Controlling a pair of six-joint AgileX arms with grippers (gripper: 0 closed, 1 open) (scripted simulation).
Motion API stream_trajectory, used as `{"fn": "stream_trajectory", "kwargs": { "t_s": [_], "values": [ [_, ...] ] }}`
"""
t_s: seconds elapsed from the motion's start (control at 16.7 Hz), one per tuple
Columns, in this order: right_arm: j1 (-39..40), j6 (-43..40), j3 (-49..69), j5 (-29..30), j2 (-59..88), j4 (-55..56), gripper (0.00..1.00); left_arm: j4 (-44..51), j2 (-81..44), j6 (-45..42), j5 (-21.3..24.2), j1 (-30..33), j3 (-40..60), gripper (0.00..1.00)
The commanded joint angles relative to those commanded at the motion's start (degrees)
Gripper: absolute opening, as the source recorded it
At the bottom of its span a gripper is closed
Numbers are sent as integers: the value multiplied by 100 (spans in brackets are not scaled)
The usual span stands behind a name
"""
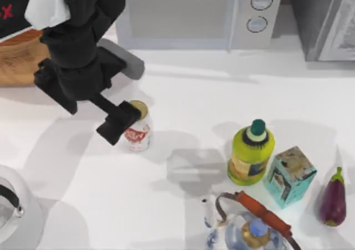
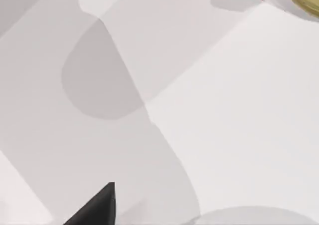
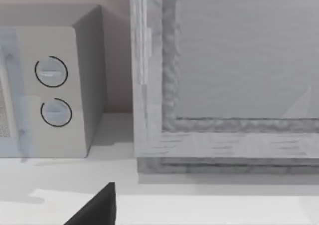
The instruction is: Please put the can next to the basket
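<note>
Can (image 1: 138,133) beside left end effector (image 1: 119,122)

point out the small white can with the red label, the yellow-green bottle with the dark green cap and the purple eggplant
small white can with red label (image 1: 138,134), top view, on its red label
yellow-green bottle with dark green cap (image 1: 250,150), top view, on its yellow-green shoulder
purple eggplant (image 1: 333,201), top view, on its purple body

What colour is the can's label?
Red on a white body, can best seen in the top view, beside the left gripper.
</note>
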State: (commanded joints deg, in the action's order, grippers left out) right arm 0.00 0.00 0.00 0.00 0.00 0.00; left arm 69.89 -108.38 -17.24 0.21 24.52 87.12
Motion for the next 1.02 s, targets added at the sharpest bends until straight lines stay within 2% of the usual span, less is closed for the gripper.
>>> {"fn": "stream_trajectory", "kwargs": {
  "t_s": [0.24, 0.42, 0.78, 1.02],
  "values": [
    [0, 0, 0, 0, 0, 0, 100, 382, -1041, 11, 3, 378, 1429, 100],
    [0, 0, 0, 0, 0, 0, 100, 444, -1324, 24, -8, 499, 1878, 100],
    [0, 0, 0, 0, 0, 0, 100, 419, -1327, 22, -9, 481, 1879, 100],
    [0, 0, 0, 0, 0, 0, 100, -96, -1417, 11, -9, 494, 1441, 100]
  ]
}}
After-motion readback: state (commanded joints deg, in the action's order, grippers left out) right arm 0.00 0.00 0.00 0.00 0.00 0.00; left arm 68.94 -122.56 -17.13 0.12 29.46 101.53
